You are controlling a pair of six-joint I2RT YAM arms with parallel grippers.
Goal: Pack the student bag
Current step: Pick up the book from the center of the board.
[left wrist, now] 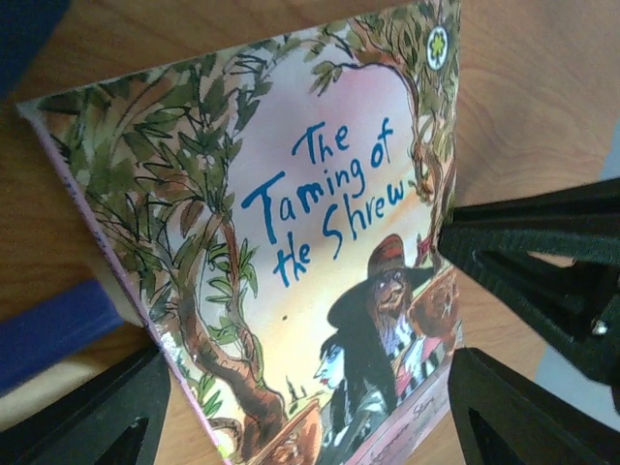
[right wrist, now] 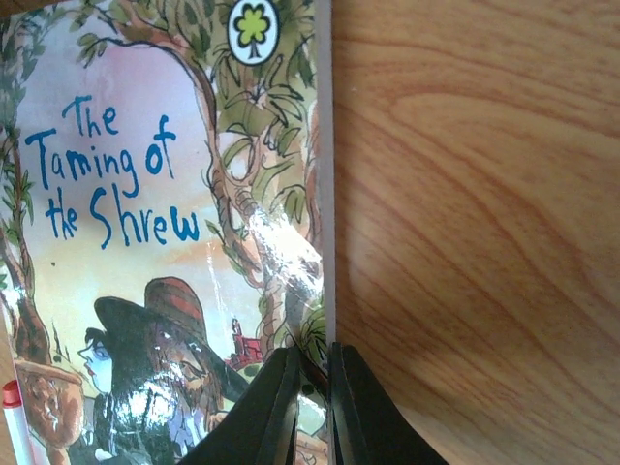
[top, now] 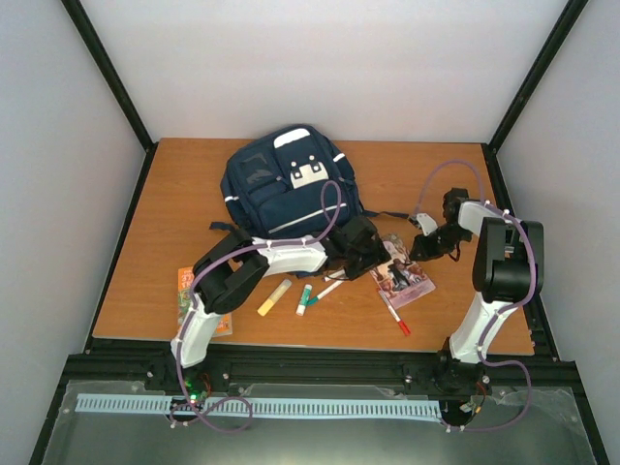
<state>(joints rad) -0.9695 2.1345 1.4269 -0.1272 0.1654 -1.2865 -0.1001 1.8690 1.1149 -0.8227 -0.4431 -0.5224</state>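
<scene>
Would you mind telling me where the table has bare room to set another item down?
Bare table lies left of the student bag and right of it, behind the right gripper. Crowded in front of the bag: book, pens, yellow highlighter, left gripper.
</scene>
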